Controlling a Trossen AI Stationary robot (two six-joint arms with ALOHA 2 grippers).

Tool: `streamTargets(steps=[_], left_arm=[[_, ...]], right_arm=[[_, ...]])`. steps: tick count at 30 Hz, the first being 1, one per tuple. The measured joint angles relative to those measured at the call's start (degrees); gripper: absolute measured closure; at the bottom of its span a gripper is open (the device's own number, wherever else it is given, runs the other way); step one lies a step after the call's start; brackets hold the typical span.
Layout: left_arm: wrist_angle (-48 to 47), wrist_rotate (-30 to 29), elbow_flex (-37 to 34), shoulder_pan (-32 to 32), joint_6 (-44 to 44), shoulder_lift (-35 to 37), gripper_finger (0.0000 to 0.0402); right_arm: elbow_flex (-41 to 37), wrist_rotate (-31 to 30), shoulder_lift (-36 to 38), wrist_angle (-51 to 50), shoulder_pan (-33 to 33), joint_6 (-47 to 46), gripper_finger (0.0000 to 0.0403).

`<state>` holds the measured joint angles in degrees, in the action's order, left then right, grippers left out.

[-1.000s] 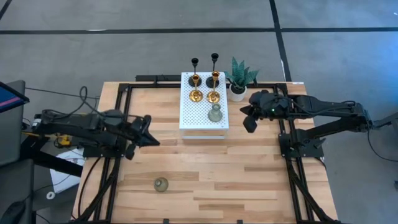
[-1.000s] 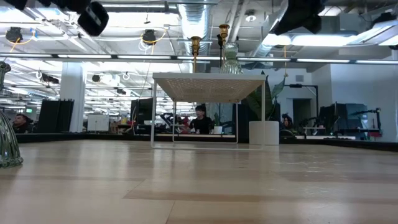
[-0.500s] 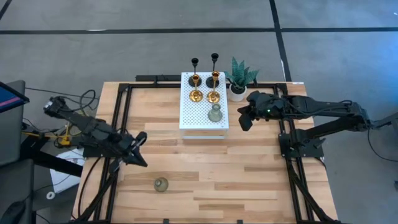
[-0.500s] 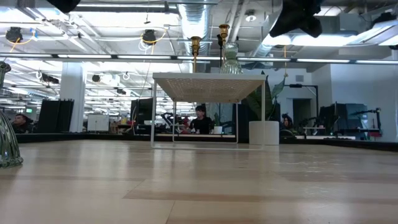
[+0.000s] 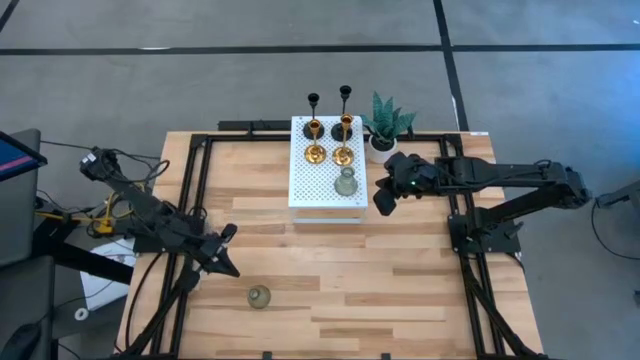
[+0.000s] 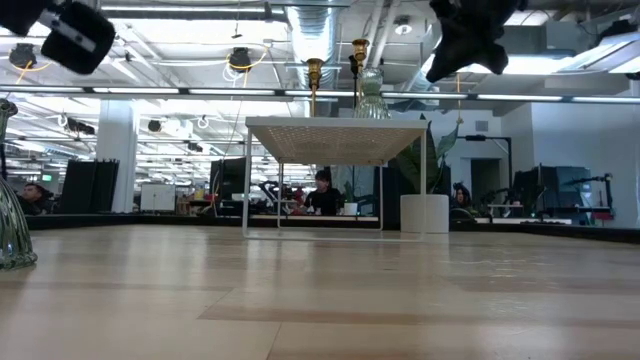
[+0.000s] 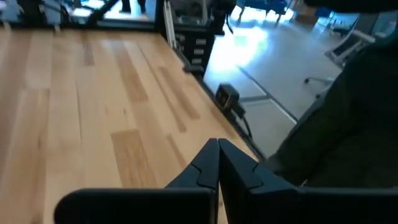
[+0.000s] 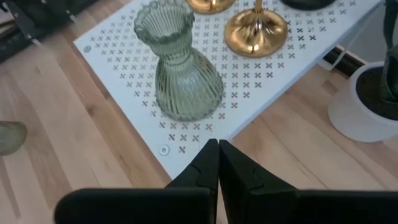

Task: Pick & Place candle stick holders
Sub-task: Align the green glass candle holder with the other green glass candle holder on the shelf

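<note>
A white perforated stand (image 5: 326, 195) at the table's far middle carries two slim black holders (image 5: 345, 95), two gold holders (image 5: 343, 154) and one pale-green glass holder (image 5: 346, 183), each upright on its base. The second green glass holder (image 5: 259, 296) stands on the table near the front edge; it also shows in the low view (image 6: 10, 225). My left gripper (image 5: 231, 268) is shut and empty, above the table a little left of and beyond that holder. My right gripper (image 5: 381, 203) is shut and empty, just right of the stand, by the glass holder (image 8: 180, 74).
A small green plant in a white pot (image 5: 382, 148) stands on the table at the stand's far right corner. Black frame rails (image 5: 196, 190) run along the table's left, right and far sides. Bare wood (image 5: 400, 280) lies between the stand and the front edge.
My left gripper has gone toward the table's near edge, closer to the green glass holder on the table, its arm swinging round. My right gripper has gone a little toward the table's left, closer to the stand. Nothing on the table has moved.
</note>
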<state>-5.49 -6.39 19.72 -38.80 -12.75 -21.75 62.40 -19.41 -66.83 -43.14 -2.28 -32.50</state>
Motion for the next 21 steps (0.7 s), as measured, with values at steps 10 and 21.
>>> streamTargets(steps=[10, 21], left_arm=[[0.0, -0.1, -6.9, -3.8, -7.3, 0.0, 0.0399], [0.8, -4.3, -12.5, -4.0, -9.1, -0.1, 0.0399]], right_arm=[[0.0, 0.0, 3.7, -2.1, 0.0, -0.6, 0.0403], [0.0, -0.3, 6.5, -2.3, -0.1, -2.5, 0.0403]])
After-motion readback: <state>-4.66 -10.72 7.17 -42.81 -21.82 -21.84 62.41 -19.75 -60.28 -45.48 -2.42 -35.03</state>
